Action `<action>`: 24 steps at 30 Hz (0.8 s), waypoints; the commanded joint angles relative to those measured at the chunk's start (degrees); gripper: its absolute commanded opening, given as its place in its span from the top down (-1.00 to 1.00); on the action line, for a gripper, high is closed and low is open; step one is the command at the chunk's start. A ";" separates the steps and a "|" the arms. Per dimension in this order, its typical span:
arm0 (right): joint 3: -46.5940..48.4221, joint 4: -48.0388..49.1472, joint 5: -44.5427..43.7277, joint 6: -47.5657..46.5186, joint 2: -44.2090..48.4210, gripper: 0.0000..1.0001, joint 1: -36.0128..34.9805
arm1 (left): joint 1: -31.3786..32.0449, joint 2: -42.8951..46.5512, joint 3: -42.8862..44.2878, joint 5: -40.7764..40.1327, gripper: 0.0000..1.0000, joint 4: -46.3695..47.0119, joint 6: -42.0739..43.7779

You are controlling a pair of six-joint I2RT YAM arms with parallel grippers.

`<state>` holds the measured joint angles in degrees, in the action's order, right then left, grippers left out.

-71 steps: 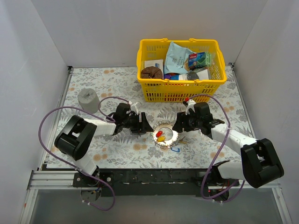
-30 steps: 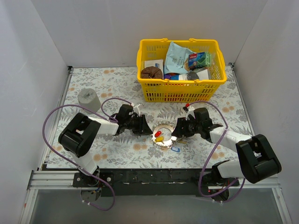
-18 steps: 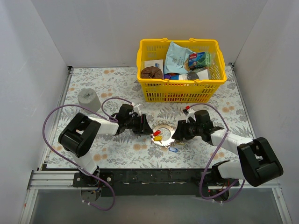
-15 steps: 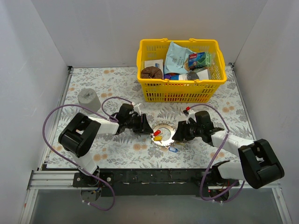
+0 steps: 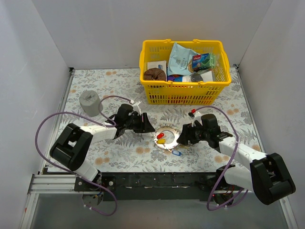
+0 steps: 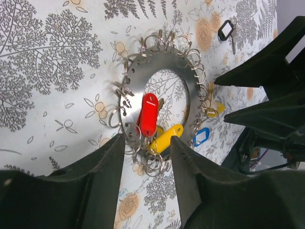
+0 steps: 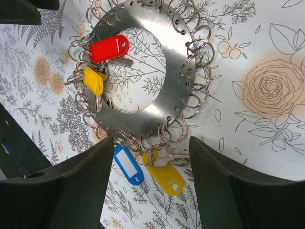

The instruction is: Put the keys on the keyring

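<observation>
Keyring (image 5: pixel 167 137) lies flat on counter (image 5: pixel 119 81), hole up. Left fingers (image 6: pixel 95 186) straddle one side of its rim, moderately apart, gripping nothing. Right fingers (image 7: pixel 71 191) stand wide over the opposite side, also empty. Judgement: the two bracket the keyring to steady it and line up on one small loop.

Red-tagged key (image 6: pixel 147 113) and yellow-tagged key (image 6: pixel 164 138) hang into its hole. Blue-tagged key (image 7: pixel 127 164) sits at its outer rim. Black-tagged key (image 6: pixel 225 29) lies loose, apart from it.

Versus 2.4 s ago: keyring roughly in place, both elbows sit lower, fingers flank the same sides.
</observation>
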<state>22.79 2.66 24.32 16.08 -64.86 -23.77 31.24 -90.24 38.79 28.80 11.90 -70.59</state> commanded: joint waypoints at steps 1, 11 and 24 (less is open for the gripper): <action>2.44 -1.95 -0.23 -3.33 0.09 -0.45 -1.28 | 0.13 6.20 -3.44 -1.11 0.14 -1.35 0.28; 4.90 -2.57 -1.29 -5.53 0.61 -0.41 -7.25 | 0.57 13.33 -10.30 2.93 0.20 1.36 -2.36; -0.37 0.86 -1.46 5.62 8.77 -0.26 -7.17 | 8.65 7.90 -3.28 7.50 0.16 7.17 2.38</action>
<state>24.82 0.67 23.64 16.03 -59.29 -30.83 38.61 -78.70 32.64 33.08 15.70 -69.73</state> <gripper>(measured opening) 0.659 0.421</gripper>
